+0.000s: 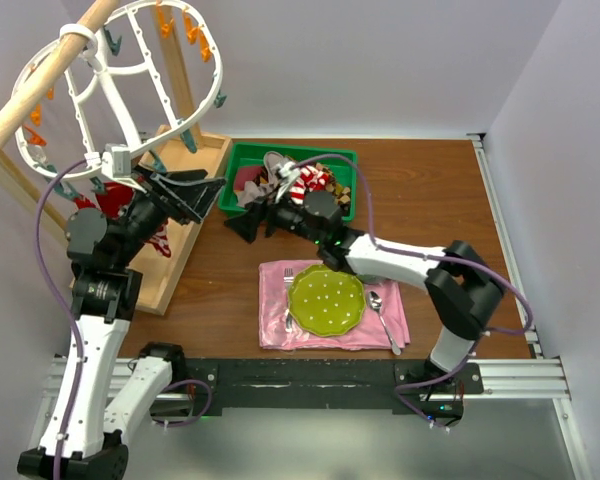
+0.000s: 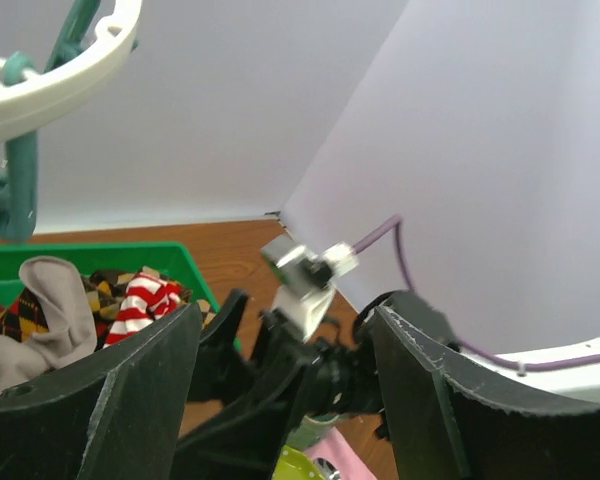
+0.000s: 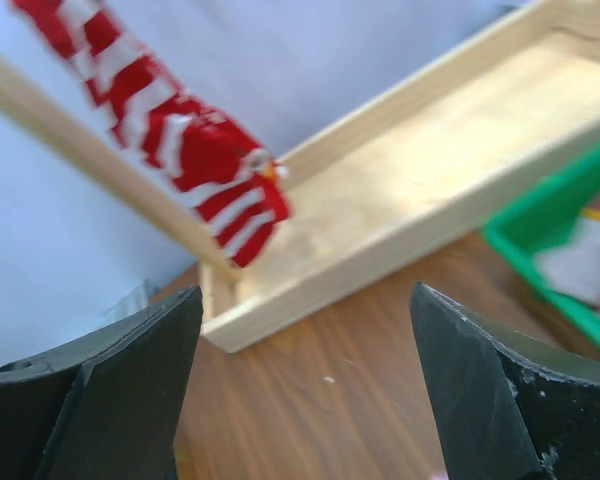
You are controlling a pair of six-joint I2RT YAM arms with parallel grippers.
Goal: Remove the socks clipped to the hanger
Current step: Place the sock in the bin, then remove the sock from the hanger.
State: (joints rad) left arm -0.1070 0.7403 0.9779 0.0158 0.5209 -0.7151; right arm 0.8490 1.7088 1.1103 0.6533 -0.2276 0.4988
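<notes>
1 sock (image 3: 205,150) is hanging on the hanger (image 1: 219,78), far left. Left gripper (image 1: 195,195) and right gripper (image 1: 242,225) are gaping empty. Hard tugging risks toppling the hanger.

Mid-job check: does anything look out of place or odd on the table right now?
One thing: a red-and-white striped sock still hangs beside the wooden pole, under the hanger, while the other socks lie piled in the green bin. The left hand and right hand are open and empty. Nothing looks spilled or damaged.
</notes>
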